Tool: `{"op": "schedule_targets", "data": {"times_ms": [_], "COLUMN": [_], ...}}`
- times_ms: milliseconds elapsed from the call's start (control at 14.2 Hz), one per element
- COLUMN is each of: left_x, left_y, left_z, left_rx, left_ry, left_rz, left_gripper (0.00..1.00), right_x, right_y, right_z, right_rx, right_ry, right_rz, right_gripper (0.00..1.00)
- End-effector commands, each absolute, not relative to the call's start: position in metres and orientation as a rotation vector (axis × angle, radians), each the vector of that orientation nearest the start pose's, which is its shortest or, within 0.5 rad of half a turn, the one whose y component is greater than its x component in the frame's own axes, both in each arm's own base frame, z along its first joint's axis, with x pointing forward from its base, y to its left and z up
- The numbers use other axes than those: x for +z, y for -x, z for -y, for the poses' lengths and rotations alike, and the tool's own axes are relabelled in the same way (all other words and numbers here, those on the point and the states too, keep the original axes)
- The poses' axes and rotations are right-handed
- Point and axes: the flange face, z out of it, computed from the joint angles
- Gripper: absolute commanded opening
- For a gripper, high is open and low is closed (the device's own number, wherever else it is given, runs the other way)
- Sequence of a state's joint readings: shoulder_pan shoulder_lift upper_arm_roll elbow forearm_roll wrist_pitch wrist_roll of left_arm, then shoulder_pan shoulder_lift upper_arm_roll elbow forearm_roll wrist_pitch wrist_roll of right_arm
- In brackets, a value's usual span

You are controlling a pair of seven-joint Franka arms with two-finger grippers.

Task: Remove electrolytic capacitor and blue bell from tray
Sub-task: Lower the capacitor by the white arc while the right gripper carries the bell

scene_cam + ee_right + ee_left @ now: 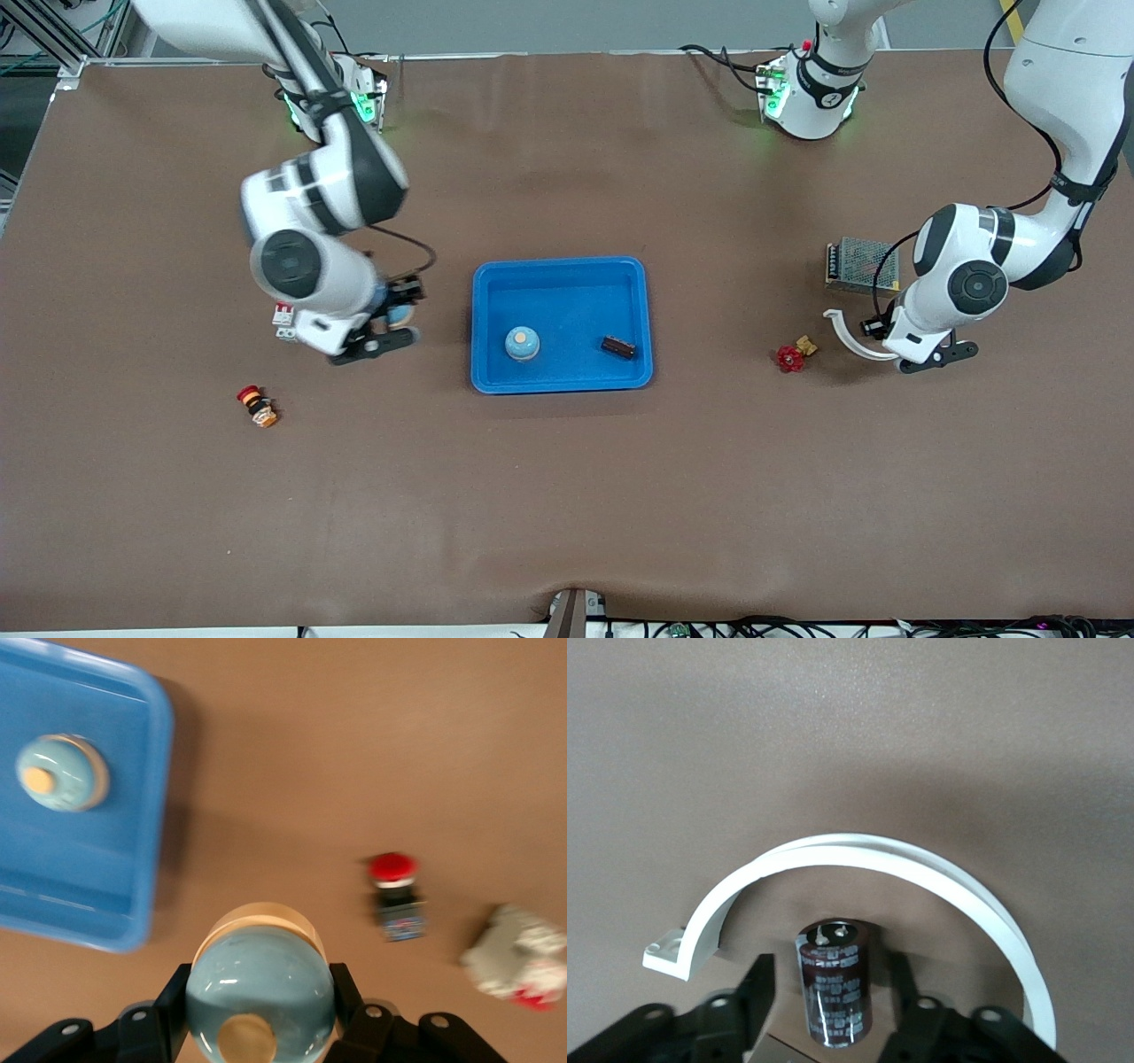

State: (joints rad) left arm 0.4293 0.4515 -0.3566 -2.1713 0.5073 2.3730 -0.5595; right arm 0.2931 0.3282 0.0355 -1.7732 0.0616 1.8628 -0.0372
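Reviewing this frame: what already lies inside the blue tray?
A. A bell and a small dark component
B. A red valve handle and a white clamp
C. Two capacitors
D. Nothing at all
A. In the front view the blue tray holds a light-blue bell and a small dark component, lying apart from each other.
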Motion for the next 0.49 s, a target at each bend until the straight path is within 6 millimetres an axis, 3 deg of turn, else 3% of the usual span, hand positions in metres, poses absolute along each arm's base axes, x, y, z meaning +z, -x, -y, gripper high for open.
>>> {"op": "schedule_targets", "data": {"times_ms": [0,212,424], "left_x": [0.199,0.225,0.254], "left_y": [-0.536,-0.537,-0.542], "left_z": [-0.040,-0.026,-0.004], "left_rx": [0.169,0.175,0.170], "left_ry": [2.899,2.866,2.848], "left_rz": [0.327,0.297,0.300], "left_gripper": [1.00,1.00,1.00], "right_x": [0.371,0.387,0.393], "right_y": [-0.591,-0.600,-0.603], "right_z": [-0.134,-0.056,0.033], "right_rx": [0.368,0.364,0.332], "right_ry": [2.994,2.992,2.932], "right_rz": [0.713,0.880,1.041], "right_gripper": [0.40,0.40,0.40]}}
